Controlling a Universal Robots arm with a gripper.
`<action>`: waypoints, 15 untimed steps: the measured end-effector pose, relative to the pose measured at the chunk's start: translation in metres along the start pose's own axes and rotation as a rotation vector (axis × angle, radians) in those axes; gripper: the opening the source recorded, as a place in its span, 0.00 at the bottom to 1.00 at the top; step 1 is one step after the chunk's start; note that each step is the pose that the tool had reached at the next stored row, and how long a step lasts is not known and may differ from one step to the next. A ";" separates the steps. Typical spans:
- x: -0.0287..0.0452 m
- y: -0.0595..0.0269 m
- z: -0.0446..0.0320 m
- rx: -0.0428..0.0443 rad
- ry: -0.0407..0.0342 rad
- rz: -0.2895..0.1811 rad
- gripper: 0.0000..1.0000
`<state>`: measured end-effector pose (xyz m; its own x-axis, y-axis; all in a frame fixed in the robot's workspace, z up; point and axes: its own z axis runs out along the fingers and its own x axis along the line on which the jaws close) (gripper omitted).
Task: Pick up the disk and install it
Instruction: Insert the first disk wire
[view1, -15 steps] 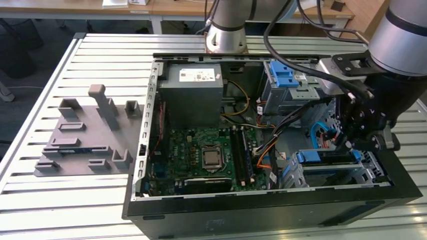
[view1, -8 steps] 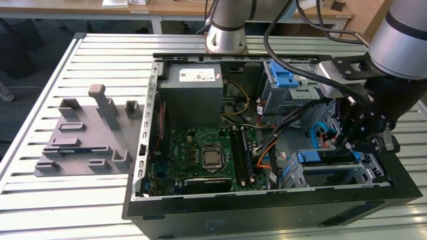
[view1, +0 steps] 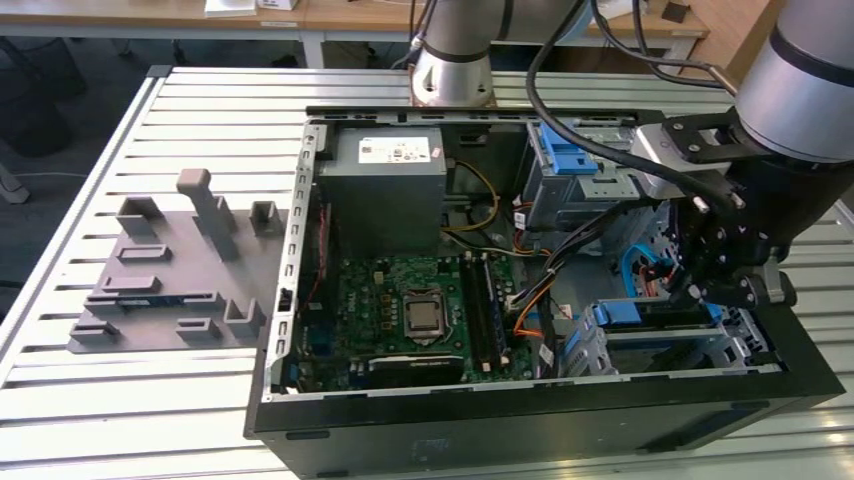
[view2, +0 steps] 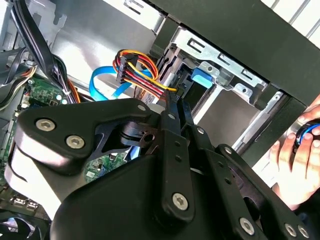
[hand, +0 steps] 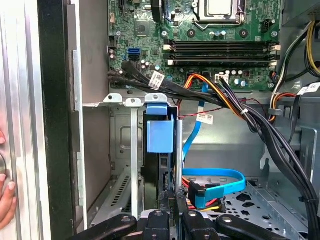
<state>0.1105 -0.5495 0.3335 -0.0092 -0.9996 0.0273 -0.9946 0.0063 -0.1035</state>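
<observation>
The disk (view1: 654, 313) stands on edge in the lower drive cage (view1: 727, 345) at the open computer case's front corner, on the exterior view's right. Its bright blue carrier edge faces up. In the first wrist view the disk (hand: 160, 167) is a dark slab under a blue tab, set between the cage's metal rails. My gripper (view1: 687, 295) reaches down into the case right at the disk's end. Both wrist views show the fingers (hand: 165, 200) drawn close together on the disk's thin edge, gripper (view2: 176, 101) (hand: 171, 200) shut on it.
Bundled power and blue data cables (hand: 215, 180) run beside the cage. The motherboard (view1: 414, 300), power supply (view1: 387, 190) and an upper cage with a blue latch (view1: 567, 160) fill the case. A grey slotted stand (view1: 174, 270) lies on the exterior view's left. A person's hand (view2: 295, 150) rests outside the case wall.
</observation>
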 end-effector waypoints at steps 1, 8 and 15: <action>0.0003 0.0001 0.0001 0.0000 -0.0020 0.000 0.16; 0.0034 0.0008 0.0005 0.0003 -0.0111 0.001 0.16; 0.0046 0.0008 0.0012 0.0002 -0.0120 0.001 0.16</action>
<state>0.1097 -0.5541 0.3323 -0.0092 -0.9998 0.0153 -0.9946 0.0076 -0.1038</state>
